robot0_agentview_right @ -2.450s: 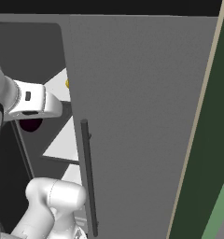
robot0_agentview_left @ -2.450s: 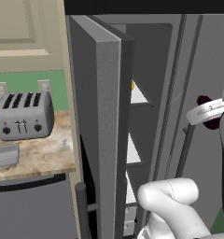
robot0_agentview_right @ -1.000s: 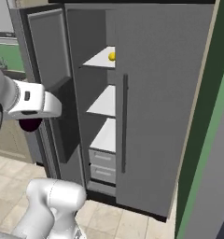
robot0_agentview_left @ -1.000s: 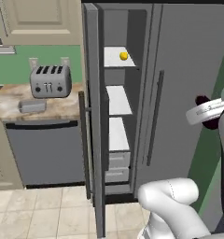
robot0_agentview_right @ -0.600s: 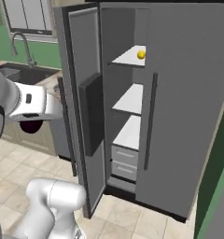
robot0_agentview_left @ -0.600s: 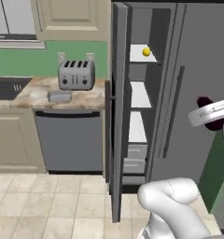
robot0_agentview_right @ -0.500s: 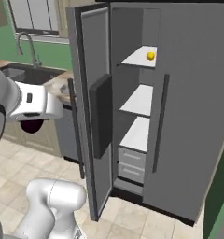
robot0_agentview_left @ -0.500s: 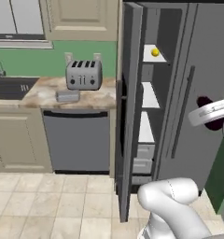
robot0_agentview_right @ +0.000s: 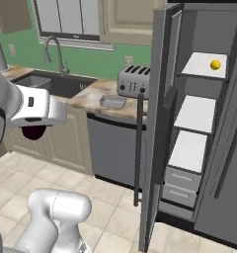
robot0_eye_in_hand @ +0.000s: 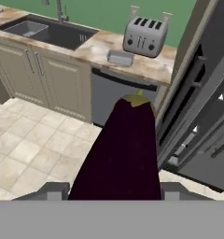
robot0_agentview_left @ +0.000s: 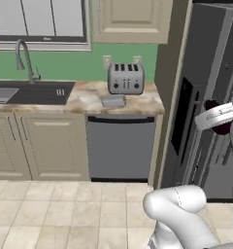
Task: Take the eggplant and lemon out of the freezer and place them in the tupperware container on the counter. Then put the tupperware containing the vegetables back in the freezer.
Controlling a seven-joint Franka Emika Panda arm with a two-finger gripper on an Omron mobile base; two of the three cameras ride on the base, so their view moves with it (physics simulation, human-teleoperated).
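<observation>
Purple eggplant (robot0_eye_in_hand: 121,149) sits pinched between my two fingers, so my gripper (robot0_eye_in_hand: 115,189) is closed on it and it is out of the freezer (robot0_agentview_right: 199,123). That part is done. The lemon (robot0_agentview_right: 215,64) is on the top white shelf, with the freezer door open. The tupperware container (robot0_agentview_left: 113,100) waits on the counter (robot0_agentview_left: 84,97), just in front of the toaster (robot0_agentview_left: 125,78), with nothing in it that I can see. I think the eggplant goes in next, then the lemon, then the box goes into the freezer.

Home kitchen, marbled counter (robot0_agentview_left: 89,99) over beige cabinets, sink (robot0_agentview_left: 26,92) with tap, toaster (robot0_agentview_left: 125,79), open freezer (robot0_agentview_right: 189,123)
</observation>
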